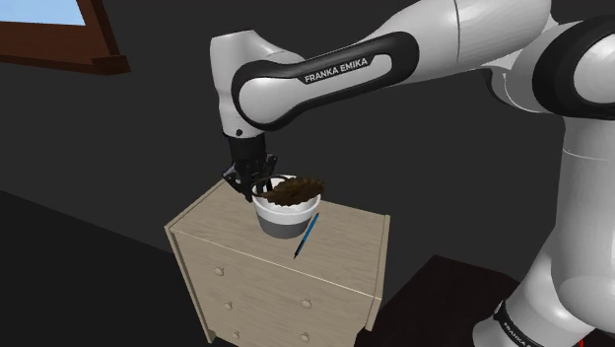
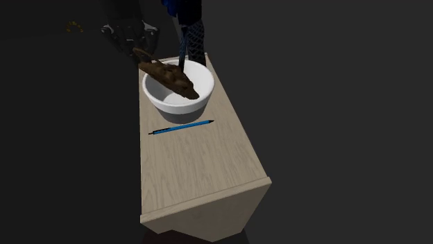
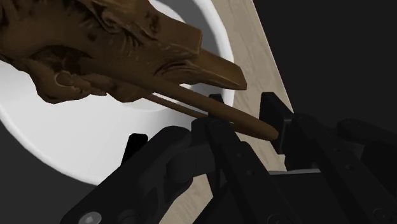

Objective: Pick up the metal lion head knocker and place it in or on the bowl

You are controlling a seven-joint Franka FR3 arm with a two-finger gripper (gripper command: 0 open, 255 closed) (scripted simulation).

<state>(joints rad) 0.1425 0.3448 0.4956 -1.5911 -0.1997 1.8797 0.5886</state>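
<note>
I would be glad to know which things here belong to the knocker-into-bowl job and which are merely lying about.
Job: brown lion head knocker, lying across the white bowl; black gripper at the knocker's thin end.
Lying about: blue pen beside the bowl; wooden dresser beneath; window.

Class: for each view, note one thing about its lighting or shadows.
Shoulder view: dim room, the white bowl and white arm standing out brightest. Second exterior view: near-black surroundings, with the dresser top and bowl lit. Wrist view: the bowl's inside reads flat white behind the dark brown knocker.
</note>
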